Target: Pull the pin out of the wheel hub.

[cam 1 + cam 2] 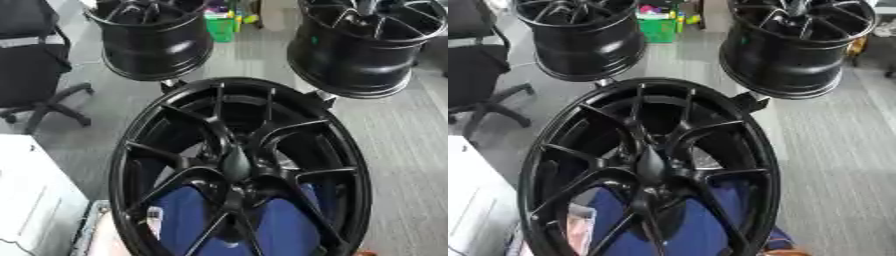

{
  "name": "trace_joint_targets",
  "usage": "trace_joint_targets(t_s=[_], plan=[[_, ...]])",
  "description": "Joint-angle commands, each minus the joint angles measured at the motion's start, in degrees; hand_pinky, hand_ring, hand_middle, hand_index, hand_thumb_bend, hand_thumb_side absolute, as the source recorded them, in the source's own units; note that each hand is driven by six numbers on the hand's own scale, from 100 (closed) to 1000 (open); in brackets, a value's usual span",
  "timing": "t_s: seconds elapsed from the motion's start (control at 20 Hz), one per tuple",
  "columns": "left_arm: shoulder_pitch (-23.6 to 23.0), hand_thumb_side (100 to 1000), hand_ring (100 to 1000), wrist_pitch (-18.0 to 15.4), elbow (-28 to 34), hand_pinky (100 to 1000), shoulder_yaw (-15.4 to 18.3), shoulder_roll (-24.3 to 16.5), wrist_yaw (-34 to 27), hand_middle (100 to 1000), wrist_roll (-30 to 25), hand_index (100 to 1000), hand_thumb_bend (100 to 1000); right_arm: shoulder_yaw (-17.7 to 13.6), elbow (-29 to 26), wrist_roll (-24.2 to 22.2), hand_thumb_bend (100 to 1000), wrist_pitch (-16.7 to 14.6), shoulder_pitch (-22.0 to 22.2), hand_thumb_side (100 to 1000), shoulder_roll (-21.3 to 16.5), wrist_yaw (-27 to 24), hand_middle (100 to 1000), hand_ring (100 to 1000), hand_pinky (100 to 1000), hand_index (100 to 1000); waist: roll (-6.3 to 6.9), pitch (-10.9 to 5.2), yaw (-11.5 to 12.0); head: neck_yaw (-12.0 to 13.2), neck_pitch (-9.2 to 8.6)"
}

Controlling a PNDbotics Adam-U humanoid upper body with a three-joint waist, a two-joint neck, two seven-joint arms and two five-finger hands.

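The wheel hub (pixel 241 167), a large black spoked rim, is filling the middle and lower part of both views, lying nearly flat and face up, seen from above. At its centre (pixel 236 164) a dark tapered shape is sitting where the spokes meet; whether that is the pin cannot be told. Through the spokes something blue (pixel 280 225) is showing, and a pale pinkish shape (pixel 109 237) is lying at the lower left rim. Two more black rims are lying behind it, one at upper left (pixel 157 37) and one at upper right (pixel 363 45), both cut off by the top edge. The floor (pixel 402 150) is looking grey and carpeted. A black office chair (pixel 35 65) is standing at left, a white surface (pixel 31 200) below it, and a green container (pixel 220 25) far back, its contents too blurred to name. Neither robot hand is appearing, so their state cannot be told.
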State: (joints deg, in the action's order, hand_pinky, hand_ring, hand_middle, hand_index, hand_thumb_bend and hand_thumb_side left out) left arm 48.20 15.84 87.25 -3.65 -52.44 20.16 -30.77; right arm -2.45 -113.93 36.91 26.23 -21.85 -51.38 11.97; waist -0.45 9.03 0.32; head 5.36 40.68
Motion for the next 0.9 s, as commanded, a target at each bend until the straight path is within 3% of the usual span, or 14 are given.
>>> trace_joint_targets(t_s=[0.05,0.2,0.25,0.3,0.35,0.45,0.65,0.9], plan=[[0.0,100,520,-0.4,-0.9,619,0.5,-2.8,0.7,390,-0.4,502,125,-0.9,-0.7,2.5,100,2.0,-0.7,100,-2.2,0.4,743,782,866,788,0.00,-0.95,-0.2,0.8,-0.80],[-1.1,100,534,-0.8,-2.0,632,0.3,-3.3,1.7,415,-0.7,528,143,-1.0,-0.7,2.6,100,2.1,-0.6,100,-2.3,0.3,743,782,866,788,-0.04,-0.89,-0.2,1.1,-0.71],[-1.5,113,569,-1.0,-2.4,656,0.3,-3.4,1.9,470,-0.8,591,176,-1.0,-0.7,2.6,100,2.1,-0.5,100,-2.3,0.3,743,782,866,787,-0.04,-0.87,-0.2,1.1,-0.70],[-1.9,218,689,-1.3,-2.7,729,0.3,-3.6,1.9,616,-1.0,725,267,-1.0,-0.7,2.7,100,2.1,-0.5,100,-2.2,0.2,743,781,866,787,-0.04,-0.84,-0.2,1.1,-0.70],[-2.1,451,824,-1.6,-2.9,820,0.4,-3.7,1.9,790,-1.3,853,453,-1.0,-0.7,2.7,100,2.1,-0.5,100,-2.2,0.2,743,781,866,787,-0.05,-0.84,-0.2,1.1,-0.67],[-2.4,522,887,-1.7,-3.4,877,0.9,-4.0,3.0,862,-0.9,918,533,-1.0,-0.7,2.8,100,2.0,-0.5,100,-2.2,0.1,743,781,865,787,-0.08,-0.85,-0.1,1.0,-0.47],[-2.6,557,886,-1.6,-4.0,872,2.2,-3.8,6.6,861,1.7,924,555,-1.1,-0.7,3.1,100,2.0,-0.2,100,-2.2,0.1,742,781,865,787,-0.17,-0.88,0.0,0.7,-0.25],[-2.5,576,864,-1.6,-3.0,846,3.3,-3.4,5.6,835,5.0,900,538,-1.3,-0.7,3.6,100,2.0,0.0,100,-2.2,0.1,742,781,865,787,-0.27,-0.96,0.1,1.0,0.12]])
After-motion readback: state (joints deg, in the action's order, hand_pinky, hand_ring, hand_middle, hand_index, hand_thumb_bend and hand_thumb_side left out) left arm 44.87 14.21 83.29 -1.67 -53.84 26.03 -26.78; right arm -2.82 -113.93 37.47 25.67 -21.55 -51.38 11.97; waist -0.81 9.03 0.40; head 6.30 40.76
